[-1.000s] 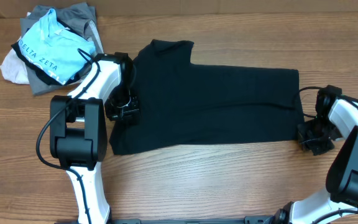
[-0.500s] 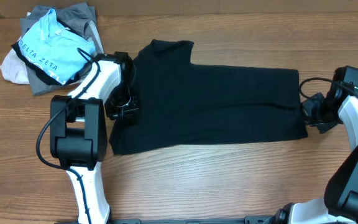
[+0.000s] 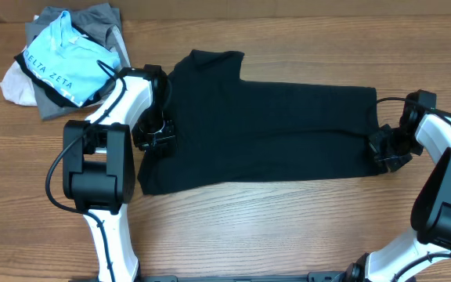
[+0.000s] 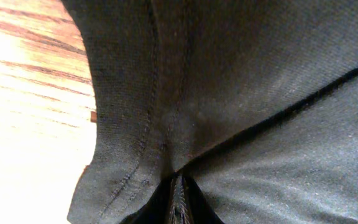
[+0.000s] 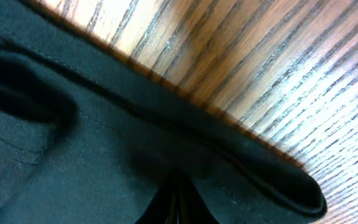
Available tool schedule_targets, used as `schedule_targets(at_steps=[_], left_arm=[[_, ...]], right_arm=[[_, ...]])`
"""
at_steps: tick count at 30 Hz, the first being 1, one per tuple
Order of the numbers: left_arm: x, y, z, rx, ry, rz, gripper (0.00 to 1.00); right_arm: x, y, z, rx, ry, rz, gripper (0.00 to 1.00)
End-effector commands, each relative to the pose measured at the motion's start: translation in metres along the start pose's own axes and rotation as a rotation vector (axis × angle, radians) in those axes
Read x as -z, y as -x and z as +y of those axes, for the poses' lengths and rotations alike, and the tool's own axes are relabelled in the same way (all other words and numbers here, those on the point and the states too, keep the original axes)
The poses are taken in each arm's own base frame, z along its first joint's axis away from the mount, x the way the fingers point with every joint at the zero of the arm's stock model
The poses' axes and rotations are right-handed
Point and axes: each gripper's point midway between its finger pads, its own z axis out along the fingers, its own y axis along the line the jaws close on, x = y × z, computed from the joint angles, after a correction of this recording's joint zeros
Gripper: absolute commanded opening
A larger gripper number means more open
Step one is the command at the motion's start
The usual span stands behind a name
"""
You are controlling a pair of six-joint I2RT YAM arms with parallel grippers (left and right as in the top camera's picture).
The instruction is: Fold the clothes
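The clothes, a black T-shirt, lie flat across the middle of the wooden table, neck towards the left side. My left gripper sits low on the shirt's left edge. In the left wrist view its jaws are shut, with stitched fabric gathered into them. My right gripper rests on the right edge of the shirt. In the right wrist view its jaws are shut, with dark cloth drawn into them and the hem rolled over beside bare wood.
A heap of other garments lies at the far left corner: a light blue lettered shirt on top of grey cloth and white cloth. Both arm bases stand at the near edge.
My right gripper has swung from just off the shirt's near right corner, up along the edge, and now sits on the hem. The left arm and shirt have hardly moved.
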Motion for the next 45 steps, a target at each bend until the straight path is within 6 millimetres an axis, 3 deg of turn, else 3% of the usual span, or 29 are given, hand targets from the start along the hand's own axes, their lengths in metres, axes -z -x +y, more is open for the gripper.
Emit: schedule_targets(at_steps=[1, 8, 20, 25, 29, 35, 38, 41, 42, 43, 44, 45], left_arm=[[-0.006, 0.002, 0.004, 0.018, 0.017, 0.011, 0.09], [-0.006, -0.003, 0.007, 0.023, 0.026, 0.033, 0.04], [-0.003, -0.033, 0.017, 0.050, 0.080, 0.147, 0.04], [0.000, -0.047, 0.021, 0.057, 0.109, 0.201, 0.04], [0.006, -0.045, 0.015, 0.042, 0.101, 0.166, 0.04], [0.046, -0.044, 0.008, 0.060, 0.077, 0.015, 0.04], [0.074, -0.042, 0.002, 0.048, 0.025, -0.093, 0.04], [0.110, -0.028, -0.018, -0.013, -0.075, -0.234, 0.04], [0.125, -0.023, -0.031, -0.057, -0.131, -0.282, 0.10], [0.139, -0.020, -0.043, -0.095, -0.179, -0.319, 0.27], [0.158, -0.015, -0.059, -0.138, -0.242, -0.367, 0.57], [0.176, -0.011, -0.074, -0.177, -0.301, -0.416, 0.86]], right_arm=[[-0.024, -0.014, -0.028, -0.062, -0.120, 0.039, 0.04], [-0.033, -0.036, -0.065, -0.219, -0.260, 0.058, 0.04], [-0.016, -0.035, -0.086, -0.275, -0.363, -0.002, 0.04], [-0.014, -0.025, -0.096, -0.328, -0.347, -0.008, 0.04], [-0.006, -0.012, -0.101, -0.318, -0.331, -0.011, 0.04], [0.027, 0.015, -0.084, -0.317, -0.279, -0.063, 0.04], [0.050, 0.032, -0.064, -0.245, -0.225, -0.081, 0.18], [0.071, 0.041, -0.037, -0.194, -0.130, -0.081, 0.46], [0.079, 0.045, -0.024, -0.173, -0.075, -0.078, 0.55], [0.087, 0.048, -0.010, -0.144, -0.014, -0.073, 0.65], [0.094, 0.050, 0.004, -0.107, 0.050, -0.070, 0.81], [0.102, 0.053, 0.017, -0.069, 0.105, -0.073, 0.89]])
